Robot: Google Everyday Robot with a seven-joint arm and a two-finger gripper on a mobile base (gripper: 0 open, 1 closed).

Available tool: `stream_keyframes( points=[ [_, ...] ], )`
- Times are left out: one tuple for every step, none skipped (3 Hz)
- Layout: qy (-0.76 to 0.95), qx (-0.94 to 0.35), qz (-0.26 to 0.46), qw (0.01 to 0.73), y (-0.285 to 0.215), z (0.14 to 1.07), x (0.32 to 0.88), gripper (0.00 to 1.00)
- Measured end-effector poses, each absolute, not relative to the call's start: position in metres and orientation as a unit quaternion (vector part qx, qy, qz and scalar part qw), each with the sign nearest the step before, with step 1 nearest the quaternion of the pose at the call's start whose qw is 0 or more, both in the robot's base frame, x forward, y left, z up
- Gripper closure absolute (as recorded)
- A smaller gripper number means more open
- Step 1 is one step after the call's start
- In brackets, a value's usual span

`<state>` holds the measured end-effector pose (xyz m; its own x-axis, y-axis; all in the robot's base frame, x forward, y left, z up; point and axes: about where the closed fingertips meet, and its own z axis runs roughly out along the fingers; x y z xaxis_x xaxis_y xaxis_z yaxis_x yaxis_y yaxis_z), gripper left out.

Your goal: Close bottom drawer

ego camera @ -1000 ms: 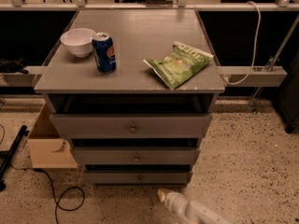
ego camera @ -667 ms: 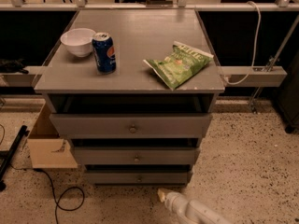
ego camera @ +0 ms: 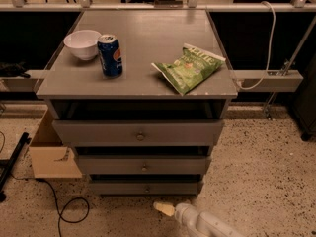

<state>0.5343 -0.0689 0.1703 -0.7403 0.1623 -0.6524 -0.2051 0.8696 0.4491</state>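
A grey cabinet (ego camera: 138, 53) has three grey drawers. The bottom drawer (ego camera: 146, 187) is the lowest, with a short, narrow front and one small round centre knob (ego camera: 147, 188). A dark gap shows above its front panel. The middle drawer (ego camera: 144, 166) and the top drawer (ego camera: 139, 133) sit above it, each also showing a dark gap. My gripper (ego camera: 164, 209) is low near the floor, just in front of and below the bottom drawer, pale tip pointing left. The white arm (ego camera: 202, 223) runs off to the bottom right.
On the cabinet top stand a white bowl (ego camera: 82, 44), a blue soda can (ego camera: 110, 56) and a green chip bag (ego camera: 189, 66). A cardboard box (ego camera: 49, 152) sits on the floor at the left, with a black cable (ego camera: 64, 211) by it.
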Motion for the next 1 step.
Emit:
stream_keyframes(
  points=[
    [0.897, -0.012, 0.255, 0.36, -0.0689, 0.1703, 0.5343, 0.0]
  ],
)
